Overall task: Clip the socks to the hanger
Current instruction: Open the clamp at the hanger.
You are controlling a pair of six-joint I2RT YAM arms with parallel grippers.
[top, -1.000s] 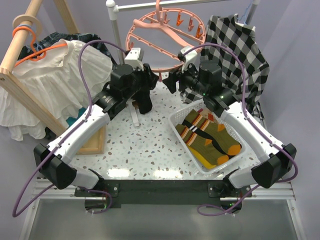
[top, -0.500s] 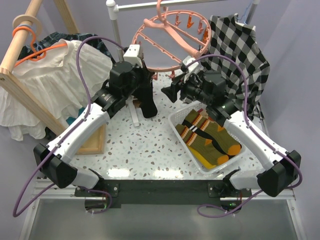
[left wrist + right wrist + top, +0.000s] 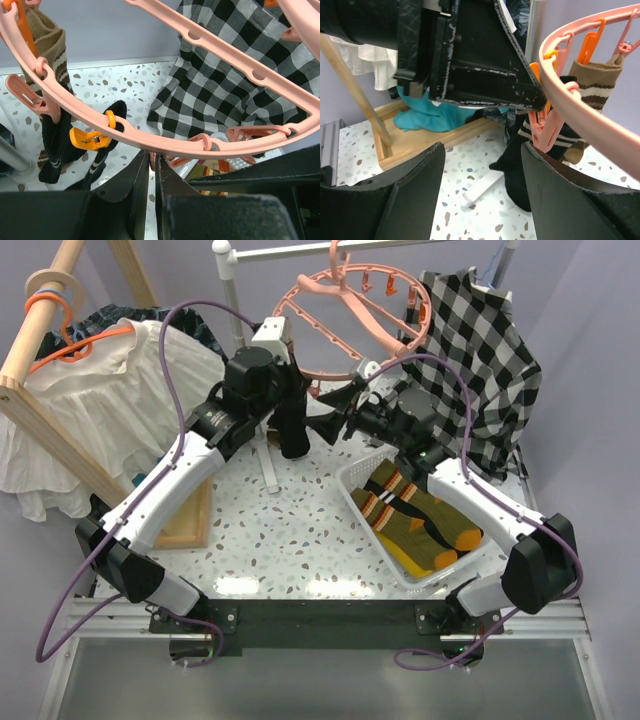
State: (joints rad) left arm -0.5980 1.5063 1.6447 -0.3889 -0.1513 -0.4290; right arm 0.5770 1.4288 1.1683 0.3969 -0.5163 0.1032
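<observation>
Left gripper [image 3: 152,162] sits clenched under the hanger [image 3: 200,147] rim, perhaps squeezing a clip [image 3: 152,159]. Right gripper [image 3: 481,147], beside the hanger, gapes empty and needs an olive sock [image 3: 425,520] next.

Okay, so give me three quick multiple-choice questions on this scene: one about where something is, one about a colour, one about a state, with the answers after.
1. Where do the olive socks lie?
A) in the white basket
B) on the floor
C) on a chair

2. What colour is the round drying ring?
A) blue
B) salmon pink
C) green

3. How does the right gripper stand?
A) shut on a sock
B) shut on nothing
C) open

Answers: 1 A, they lie inside its rim. 2 B, its rim and spokes are pink in every view. 3 C, its wrist view shows the jaws wide apart, holding nothing.
</observation>
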